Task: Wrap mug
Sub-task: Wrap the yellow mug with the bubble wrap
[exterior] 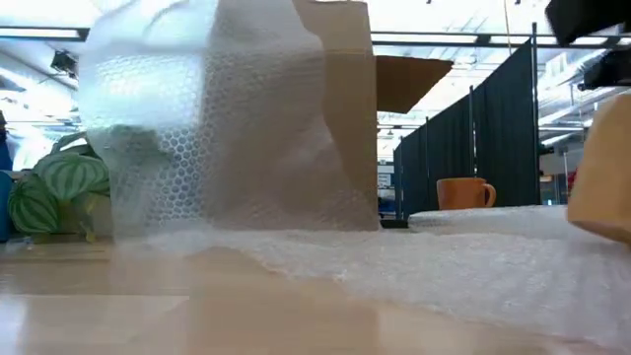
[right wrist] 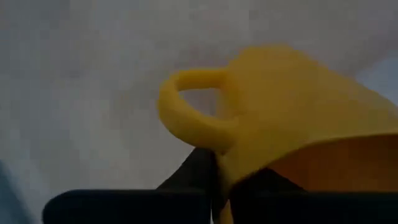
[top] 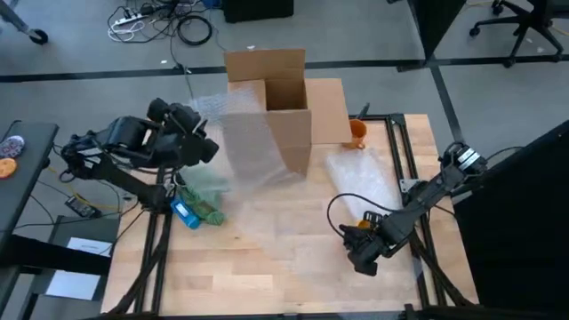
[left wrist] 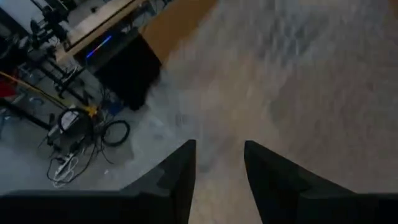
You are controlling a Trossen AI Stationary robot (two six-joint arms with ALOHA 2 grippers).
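The right gripper is clamped on the rim of a yellow mug near the right front of the table, with one finger inside the mouth and one outside, just beside the handle. The mug is held in the air above the bubble wrap, whose left part is raised up in front of a cardboard box. The left gripper hovers over the far left part of the wrap with its fingers parted and nothing between them. The mug is probably rigid, fairly light and smooth (likely slippery if glazed, and breakable if dropped), so the rim pinch looks sound. The wrap is soft, limp and springy; it is best taken by a free edge. An orange mug stands apart beside the box.
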